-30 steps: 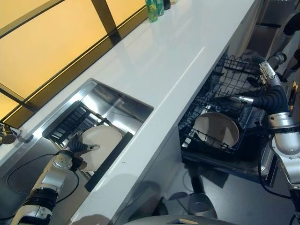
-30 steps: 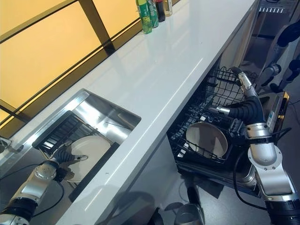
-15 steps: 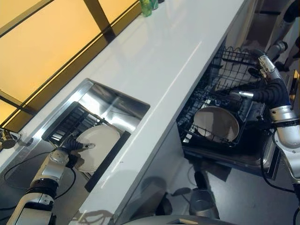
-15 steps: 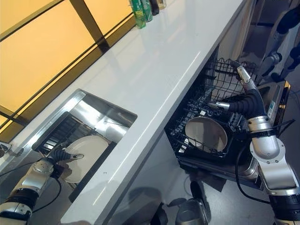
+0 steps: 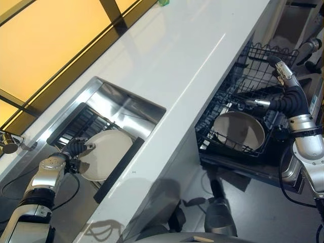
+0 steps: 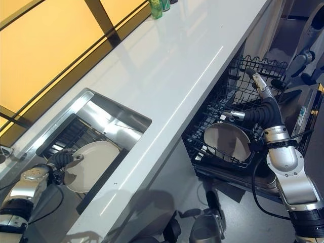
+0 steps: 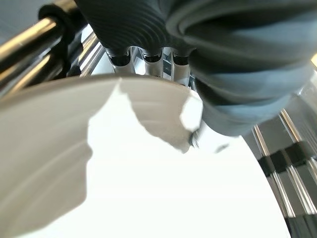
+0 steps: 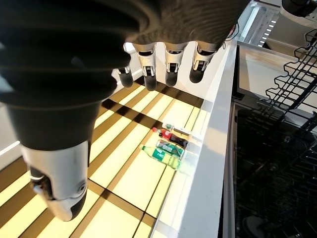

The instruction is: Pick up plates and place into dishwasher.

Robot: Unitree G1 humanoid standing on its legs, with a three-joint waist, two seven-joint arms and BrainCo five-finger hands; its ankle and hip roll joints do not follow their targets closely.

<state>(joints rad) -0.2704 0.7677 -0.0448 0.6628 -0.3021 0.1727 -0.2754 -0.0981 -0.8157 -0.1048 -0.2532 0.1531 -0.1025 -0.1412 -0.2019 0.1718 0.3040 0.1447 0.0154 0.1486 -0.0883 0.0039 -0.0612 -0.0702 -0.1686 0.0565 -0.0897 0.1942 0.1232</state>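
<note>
A white plate (image 5: 106, 154) leans in the steel sink (image 5: 126, 104), against a black drying rack (image 5: 76, 124). My left hand (image 5: 76, 148) grips its rim at the left. In the left wrist view the thumb (image 7: 237, 109) presses on the plate's face (image 7: 148, 188) and the fingers (image 7: 148, 57) curl behind the edge. A second, greyish plate (image 5: 238, 130) lies in the pulled-out dishwasher rack (image 5: 223, 109). My right hand (image 5: 283, 93) hovers over that rack's right side, open, with straight fingers (image 8: 168, 64) and nothing in it.
A long white counter (image 5: 177, 55) runs between sink and dishwasher. Bottles (image 6: 157, 7) stand at its far end by the amber window. A tap knob (image 5: 7, 144) sits left of the sink. An upper wire rack (image 5: 273, 53) stands behind my right hand.
The camera has shifted. My left hand, open before, is now closing on the plate's rim in the sink. The right hand stays over the dishwasher rack.
</note>
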